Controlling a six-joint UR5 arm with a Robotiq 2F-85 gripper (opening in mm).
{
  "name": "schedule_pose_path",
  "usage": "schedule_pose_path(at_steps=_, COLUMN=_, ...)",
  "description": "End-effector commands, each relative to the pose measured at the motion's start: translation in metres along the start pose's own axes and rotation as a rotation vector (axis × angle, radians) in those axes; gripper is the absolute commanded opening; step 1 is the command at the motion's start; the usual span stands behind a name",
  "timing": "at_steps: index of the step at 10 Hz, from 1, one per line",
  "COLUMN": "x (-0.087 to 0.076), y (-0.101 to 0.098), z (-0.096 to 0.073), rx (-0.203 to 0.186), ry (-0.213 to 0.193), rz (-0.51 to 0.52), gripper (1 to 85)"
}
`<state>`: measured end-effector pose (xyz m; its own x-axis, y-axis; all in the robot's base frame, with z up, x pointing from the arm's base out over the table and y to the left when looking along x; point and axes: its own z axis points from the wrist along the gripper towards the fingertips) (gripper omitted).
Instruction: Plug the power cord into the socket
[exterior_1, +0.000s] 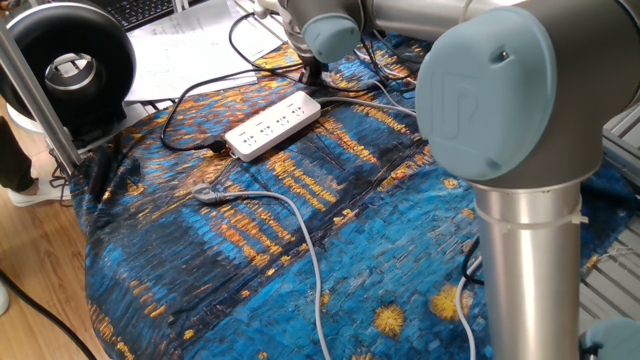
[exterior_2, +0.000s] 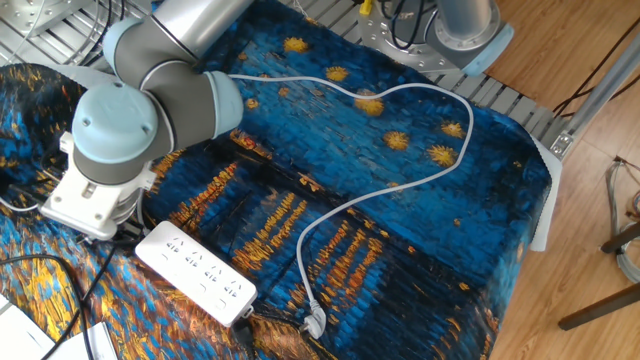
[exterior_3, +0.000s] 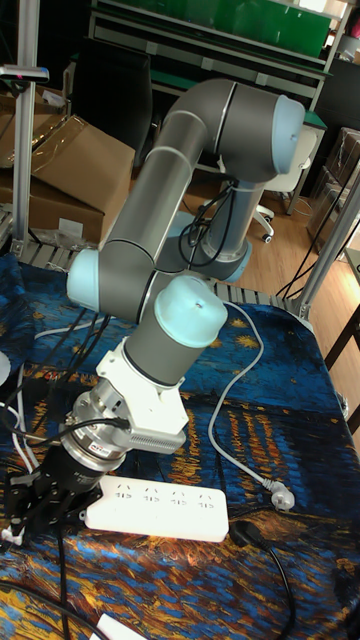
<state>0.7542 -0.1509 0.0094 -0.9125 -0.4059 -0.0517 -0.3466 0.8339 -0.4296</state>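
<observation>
The gripper (exterior_3: 45, 500) is only partly visible — in one fixed view the wrist covers it, in the other fixed view the wrist housing hides the fingers, so the jaws' state cannot be told. The thin power cord cannot be picked out among the cables there. The thicker grey cable (exterior_1: 300, 245) leaves the lower picture edge. The socket's (exterior_3: 165, 508) left end — beside the gripper — is visible.

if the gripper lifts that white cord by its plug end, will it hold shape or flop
Probably flop: the cord lies in loose curves across the cloth, so it looks limp. The plug seems small and light, and the long tail would likely drag.
</observation>
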Motion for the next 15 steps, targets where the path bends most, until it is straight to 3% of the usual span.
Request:
schedule_pose_path(at_steps=1, x=-0.004, y=-0.005, z=0.003, rx=-0.005, ry=-0.003, rz=0.009, gripper=32.3)
schedule_pose_path(at_steps=9, x=-0.005, y=-0.028, z=0.012, rx=0.004, ry=0.008, rz=-0.027, gripper=31.0)
schedule_pose_path(at_steps=11, x=0.0, y=-0.035, z=0.006, rx=-0.017, ry=0.024, rz=-0.041, gripper=30.3)
schedule_pose_path(at_steps=15, x=0.003, y=-0.055, z=0.017, rx=-0.072, ry=0.024, rz=-0.079, gripper=29.3)
